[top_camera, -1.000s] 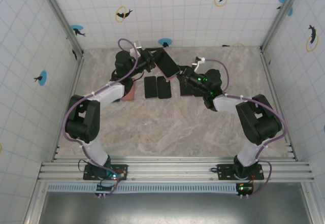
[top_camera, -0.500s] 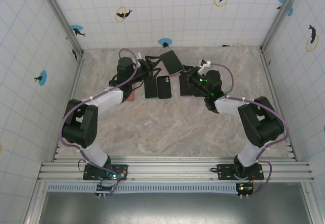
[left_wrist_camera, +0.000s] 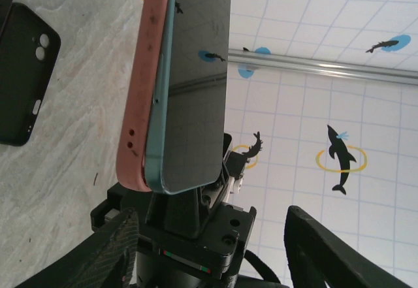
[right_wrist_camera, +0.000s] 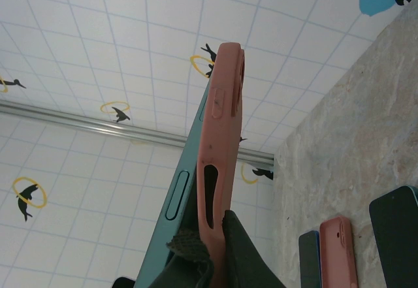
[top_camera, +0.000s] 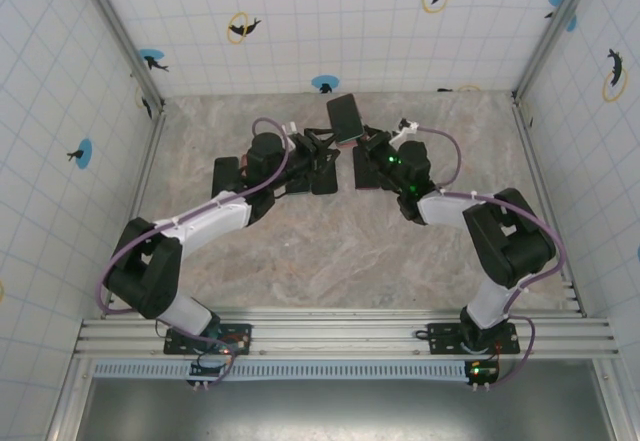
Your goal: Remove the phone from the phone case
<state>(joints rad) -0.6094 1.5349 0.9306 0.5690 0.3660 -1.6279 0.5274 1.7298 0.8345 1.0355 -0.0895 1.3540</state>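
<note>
The phone (left_wrist_camera: 196, 72), dark glass with a teal edge, sits in a salmon-pink phone case (left_wrist_camera: 147, 85) and is held up off the table (top_camera: 346, 118). In the right wrist view the teal phone (right_wrist_camera: 179, 190) stands peeled away from the case (right_wrist_camera: 222, 138) along its lower side. My right gripper (right_wrist_camera: 219, 236) is shut on the case's bottom end, one pad on each side of the case wall. My left gripper (left_wrist_camera: 210, 217) is open, its fingers (left_wrist_camera: 117, 249) spread wide just short of the phone and touching nothing. Seen from above, it (top_camera: 322, 153) hovers left of the right gripper (top_camera: 365, 141).
An empty black case (left_wrist_camera: 23, 79) lies flat on the marble table (top_camera: 330, 251). More phones and cases lie there: a pink one (right_wrist_camera: 339, 252) and a dark one (right_wrist_camera: 395, 236). Tiled walls close in the back and sides.
My left gripper has let go of the phone, opened and moved toward the front and slightly down. The right gripper has carried the phone slightly down.
</note>
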